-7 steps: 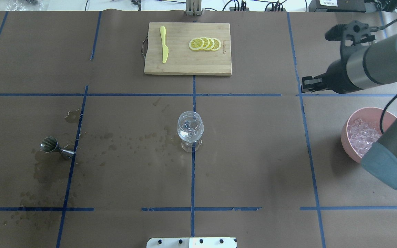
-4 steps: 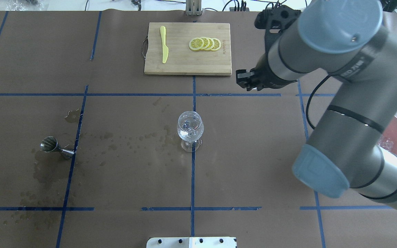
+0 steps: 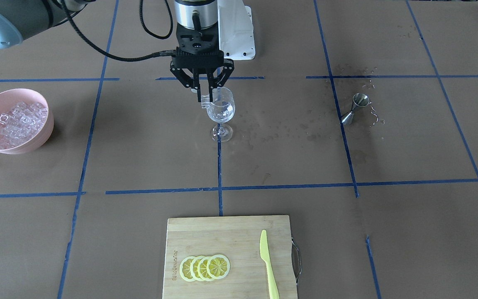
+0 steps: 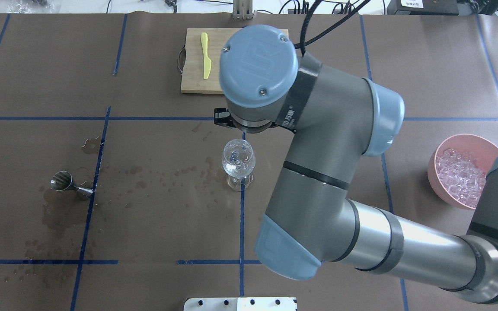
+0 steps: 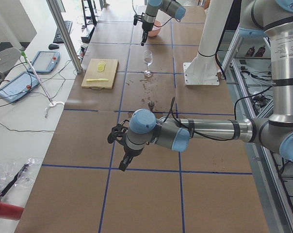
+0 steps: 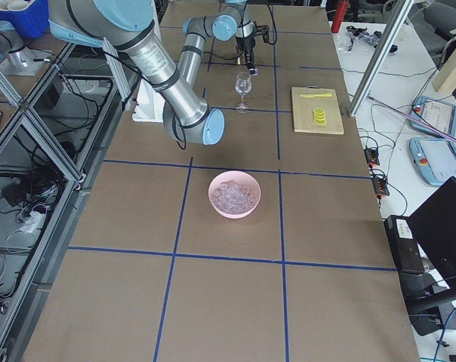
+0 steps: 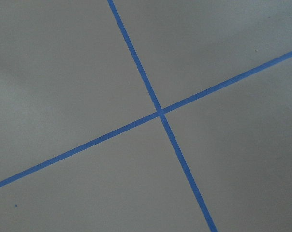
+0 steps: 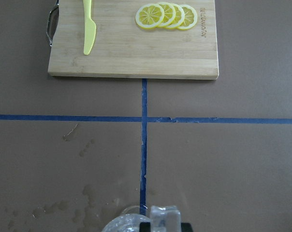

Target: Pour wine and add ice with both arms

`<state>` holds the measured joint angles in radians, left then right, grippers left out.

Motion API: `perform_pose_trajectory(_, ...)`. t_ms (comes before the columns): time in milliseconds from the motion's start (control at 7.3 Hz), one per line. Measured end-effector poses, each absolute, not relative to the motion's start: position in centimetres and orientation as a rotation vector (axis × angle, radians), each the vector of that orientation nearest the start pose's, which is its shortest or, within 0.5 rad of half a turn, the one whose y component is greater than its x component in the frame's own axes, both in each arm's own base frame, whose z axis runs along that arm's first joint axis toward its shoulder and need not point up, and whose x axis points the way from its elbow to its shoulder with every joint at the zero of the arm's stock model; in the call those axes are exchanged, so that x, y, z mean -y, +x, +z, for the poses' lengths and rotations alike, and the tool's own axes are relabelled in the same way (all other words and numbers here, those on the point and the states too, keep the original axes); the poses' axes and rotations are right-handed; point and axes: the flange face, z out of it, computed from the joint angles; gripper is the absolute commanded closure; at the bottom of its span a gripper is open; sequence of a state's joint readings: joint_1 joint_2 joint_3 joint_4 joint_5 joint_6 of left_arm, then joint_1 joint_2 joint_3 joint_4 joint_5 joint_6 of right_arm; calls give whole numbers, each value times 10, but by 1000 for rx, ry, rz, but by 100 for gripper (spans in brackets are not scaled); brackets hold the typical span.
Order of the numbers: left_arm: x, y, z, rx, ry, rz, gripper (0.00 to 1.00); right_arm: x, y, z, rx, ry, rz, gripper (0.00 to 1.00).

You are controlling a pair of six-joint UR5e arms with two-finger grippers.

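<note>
Right arm (image 4: 318, 172) reaches from the right across the table's middle.

Right gripper (image 3: 207, 98): fingers point straight down, clamped on a single clear ice cube (image 8: 164, 220). The cube hangs just above the right part of the rim of the wine glass (image 3: 220, 111). I cannot tell whether cube and rim touch.

Wine glass: upright at the centre of the table (image 3: 139, 158), foot on a blue tape line. The wine (image 4: 237, 166) is a small clear measure in the bowl of the glass, hard to make out.

Ice heap (image 3: 17, 119): in the pink bowl (image 3: 42, 141), on the right side of the table, well apart from the glass.

Left gripper (image 5: 123, 164): hangs over bare table at the left end, well away from the glass. Open or closed: cannot tell. Its wrist camera shows only crossed tape lines.

Jigger (image 3: 355, 109): stands upright left of the glass, with wet spots around it.

Far edge: cutting board (image 3: 239, 232) with four overlapping lemon slices (image 3: 205, 268) and a yellow knife (image 3: 268, 265) lying apart from them.
</note>
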<state>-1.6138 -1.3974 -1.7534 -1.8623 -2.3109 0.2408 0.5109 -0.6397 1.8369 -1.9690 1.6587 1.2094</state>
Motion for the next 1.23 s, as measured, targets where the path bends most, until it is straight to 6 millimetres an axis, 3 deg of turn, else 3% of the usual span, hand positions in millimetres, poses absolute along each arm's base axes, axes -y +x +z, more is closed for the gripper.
perform_pose_trajectory(274, 433, -85, 619, -689, 387, 298, 0, 400, -510, 39, 747, 255, 96, 88)
perform_pose_trajectory(685, 433, -85, 620, -690, 386, 298, 0, 384, -520, 43, 699, 228, 75, 81)
perform_pose_trajectory(822, 433, -85, 620, -690, 386, 298, 0, 379, -522, 44, 692, 222, 68, 74)
perform_pose_trajectory(959, 433, -85, 620, -690, 386, 298, 0, 376, -525, 45, 688, 216, 62, 54)
perform_pose_trajectory(1096, 433, -85, 621, -690, 386, 298, 0, 373, -526, 46, 685, 212, 58, 19)
perform_pose_trajectory(1233, 432, -85, 621, -690, 385, 297, 0, 372, -526, 47, 679, 206, 55, 0)
